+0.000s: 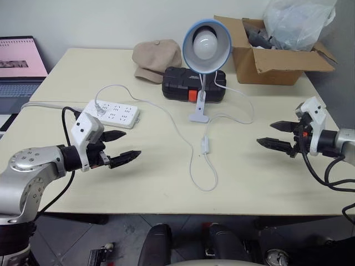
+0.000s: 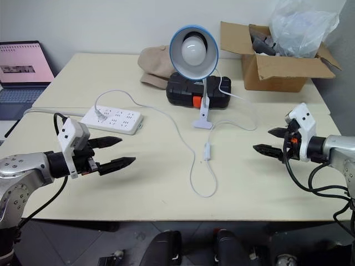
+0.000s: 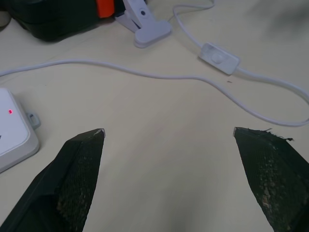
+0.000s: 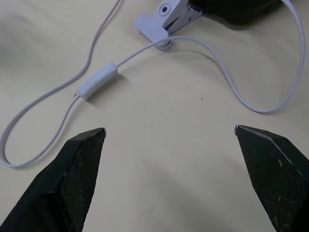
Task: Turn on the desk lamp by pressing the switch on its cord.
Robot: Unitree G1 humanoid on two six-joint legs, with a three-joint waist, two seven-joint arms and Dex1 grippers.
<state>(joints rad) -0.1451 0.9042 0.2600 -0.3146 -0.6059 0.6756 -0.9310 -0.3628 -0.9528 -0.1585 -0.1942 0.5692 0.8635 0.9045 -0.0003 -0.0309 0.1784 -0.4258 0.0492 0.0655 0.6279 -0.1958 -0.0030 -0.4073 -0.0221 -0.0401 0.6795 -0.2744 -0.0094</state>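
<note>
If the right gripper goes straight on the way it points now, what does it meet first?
Probably the bare table first, since the open right gripper tilts down toward it. Farther along lies the cord near the switch; depth is uncertain.

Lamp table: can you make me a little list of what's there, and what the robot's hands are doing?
lamp: light-blue bowl-shaded desk lamp, bulb unlit, clip base on table
switch: small white oblong switch on thin white cord, untouched
left gripper: fingers open, above table
right gripper: fingers open, above table
also: white power strip, black plastic case, beige cap, cardboard box
</note>
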